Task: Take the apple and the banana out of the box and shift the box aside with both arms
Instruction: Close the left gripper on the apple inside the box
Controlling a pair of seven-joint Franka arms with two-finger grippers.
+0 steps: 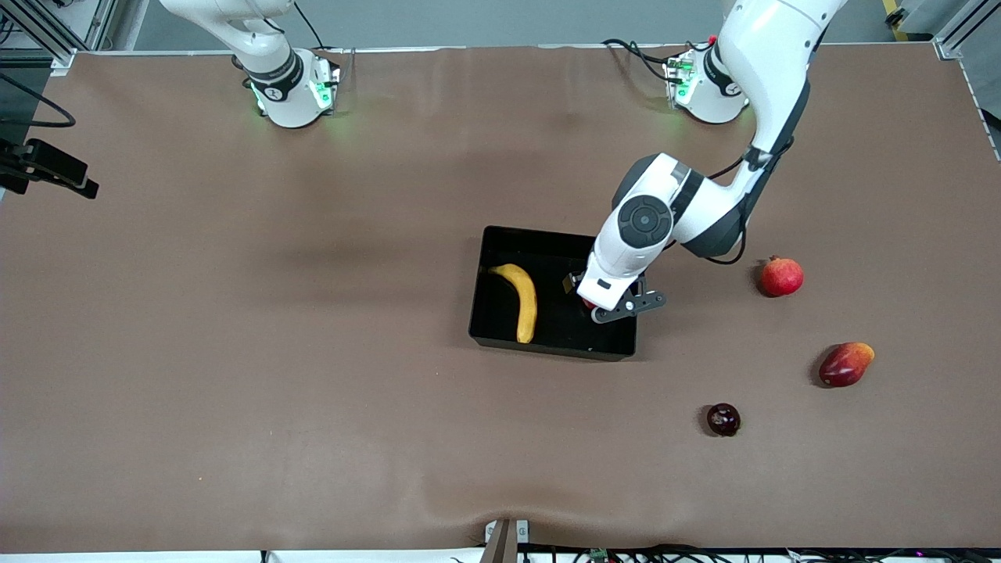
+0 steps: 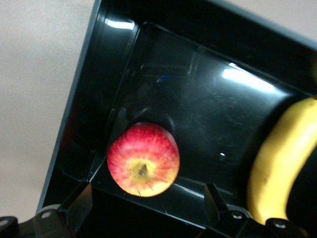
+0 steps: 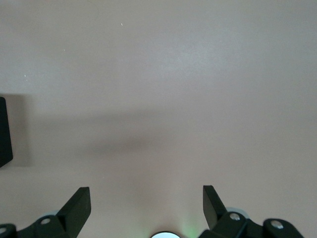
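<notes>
The black bin (image 1: 539, 233) sits mid-table. The yellow banana (image 1: 522, 302) lies in it, and it also shows in the left wrist view (image 2: 277, 168). My left gripper (image 1: 600, 303) is low over the bin's end toward the left arm. In the left wrist view the left gripper (image 2: 146, 197) is open, with the red and yellow apple (image 2: 143, 159) lying loose on the bin's (image 2: 74, 124) floor by a corner, just past the fingertips (image 2: 79, 203). In the front view the hand hides the apple. My right gripper (image 3: 147, 198) is open and empty over bare table, near its base; it waits.
Three more fruits lie toward the left arm's end: a red pomegranate (image 1: 782, 276), a red-yellow mango (image 1: 846, 364) and a dark round fruit (image 1: 723, 419) nearest the front camera. My black right gripper (image 1: 47, 168) sticks in at the right arm's end.
</notes>
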